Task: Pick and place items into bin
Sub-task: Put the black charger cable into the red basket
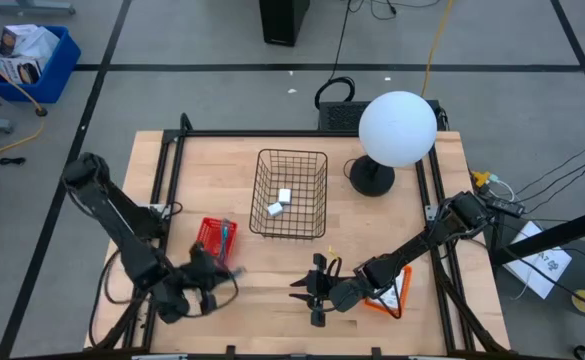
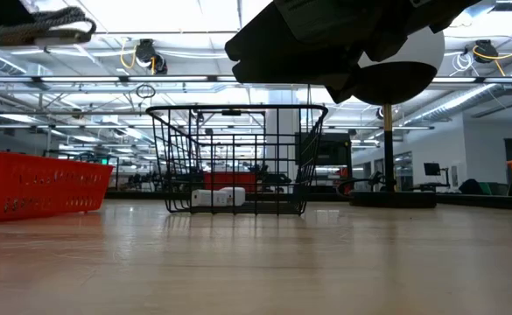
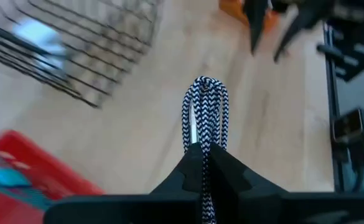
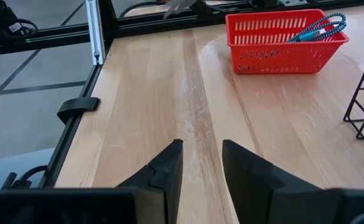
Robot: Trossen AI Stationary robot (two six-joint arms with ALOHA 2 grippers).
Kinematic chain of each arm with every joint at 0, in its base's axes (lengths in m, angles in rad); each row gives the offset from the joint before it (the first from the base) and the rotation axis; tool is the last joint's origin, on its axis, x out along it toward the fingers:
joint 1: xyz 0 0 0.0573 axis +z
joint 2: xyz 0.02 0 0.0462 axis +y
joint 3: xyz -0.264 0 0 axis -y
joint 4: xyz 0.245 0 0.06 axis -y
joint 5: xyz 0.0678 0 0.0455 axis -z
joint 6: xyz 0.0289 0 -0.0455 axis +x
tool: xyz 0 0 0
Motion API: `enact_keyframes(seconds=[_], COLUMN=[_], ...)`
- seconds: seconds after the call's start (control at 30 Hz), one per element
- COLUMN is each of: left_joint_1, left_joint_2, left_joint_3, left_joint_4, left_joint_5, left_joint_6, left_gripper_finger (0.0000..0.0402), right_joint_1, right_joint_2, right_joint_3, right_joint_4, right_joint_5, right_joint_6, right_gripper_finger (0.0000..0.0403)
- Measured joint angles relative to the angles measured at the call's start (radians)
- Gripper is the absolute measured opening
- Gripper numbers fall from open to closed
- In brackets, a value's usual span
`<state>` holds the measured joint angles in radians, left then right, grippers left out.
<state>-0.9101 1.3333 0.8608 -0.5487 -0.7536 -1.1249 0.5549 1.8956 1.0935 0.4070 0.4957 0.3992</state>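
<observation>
1. High view puts the left gripper [image 1: 215,272] near the table's front, just beside the red basket [image 1: 212,236], with the wire bin [image 1: 291,193] farther back and toward the right arm's side.
2. Its jaws are closed on a braided cord [image 3: 204,107] (black-and-white, folded into a loop), and the loop's long axis runs straight out from the fingertips.
3. From the left wrist, the bin [image 3: 76,56] lies ahead and off to one side of that axis, but I judge the carry goes to the red basket.
4. Two white blocks [image 1: 279,202] already lie inside the bin.
5. The right gripper [image 1: 315,288] hovers over bare table at the front, jaws a narrow gap apart and empty.
6. The left arm holds the item, so the drop is its job.
</observation>
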Motion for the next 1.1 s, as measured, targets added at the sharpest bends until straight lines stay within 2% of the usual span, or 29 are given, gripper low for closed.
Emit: enact_keyframes(seconds=[0.17, 0.3, 0.43, 0.57, 0.67, 0.9, 1.1], left_joint_1=[0.019, 0.040, 0.066, 0.090, 0.118, 0.178, 0.215], left_joint_2=[-0.159, -0.217, -0.205, -0.167, -0.136, -0.082, -0.060], left_joint_3=[0.000, 0.000, 0.000, 0.000, 0.000, 0.000, 0.000], left_joint_4=[-0.147, -0.260, -0.352, -0.418, -0.465, -0.479, -0.480], left_joint_5=[-0.092, -0.171, -0.139, -0.156, -0.162, -0.150, -0.064], left_joint_6=[-0.039, -0.091, -0.175, -0.270, -0.307, -0.333, -0.338], left_gripper_finger=[0.0028, 0.0023, 0.0008, 0.0026, 0.0037, 0.0031, 0.0070], right_joint_1=[0.000, 0.000, 0.001, 0.002, 0.003, 0.003, 0.003], right_joint_2=[0.000, 0.000, 0.000, 0.000, 0.000, 0.000, 0.000], right_joint_3=[0.000, 0.000, 0.000, 0.000, 0.000, 0.000, 0.000], right_joint_4=[0.000, 0.000, 0.000, 0.001, 0.002, 0.008, 0.008], right_joint_5=[0.000, 0.000, -0.002, -0.002, -0.002, -0.003, -0.003], right_joint_6=[0.000, 0.000, 0.000, 0.000, 0.000, 0.000, 0.000], right_gripper_finger=[0.0105, 0.0105, 0.0105, 0.0105, 0.0105, 0.0105, 0.0105])
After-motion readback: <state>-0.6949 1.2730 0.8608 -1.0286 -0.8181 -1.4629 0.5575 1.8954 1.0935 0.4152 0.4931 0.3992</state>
